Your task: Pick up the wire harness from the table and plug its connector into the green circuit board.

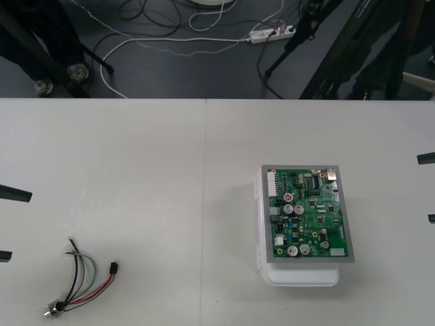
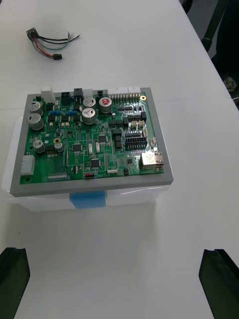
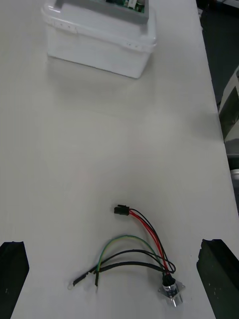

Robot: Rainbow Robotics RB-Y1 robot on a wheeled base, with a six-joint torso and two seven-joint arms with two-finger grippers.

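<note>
The left claw (image 1: 17, 225) sits at its own side of the counter (image 1: 170, 170), fingers spread wide with nothing between them. The right claw (image 1: 428, 188) waits at the opposite side, just as wide apart and just as empty.

Just in front of the left claw lies the wire harness (image 1: 85, 282), loose on the counter near the front left corner. Its small black plug (image 1: 113, 268) is on the side facing the board, at the end of the red and black wires. The round metal socket (image 1: 53, 309) lies at the other end, closest to the counter's front edge. A green wire and some black ones run from the socket to loose ends of their own.

Well apart from it, over towards the right claw, the green circuit board (image 1: 309, 214) rests flat on its white base (image 1: 302, 275).

From where things lie, I'd say none of the job is done yet. The harness has not been picked up and the plug is nowhere near the board, so the pick-up, the carry across and the plugging-in are all left to do.

I can't read any printing on the board. A plain blue patch (image 2: 88, 198) on the edge of the base shows no lettering I can make out.
</note>
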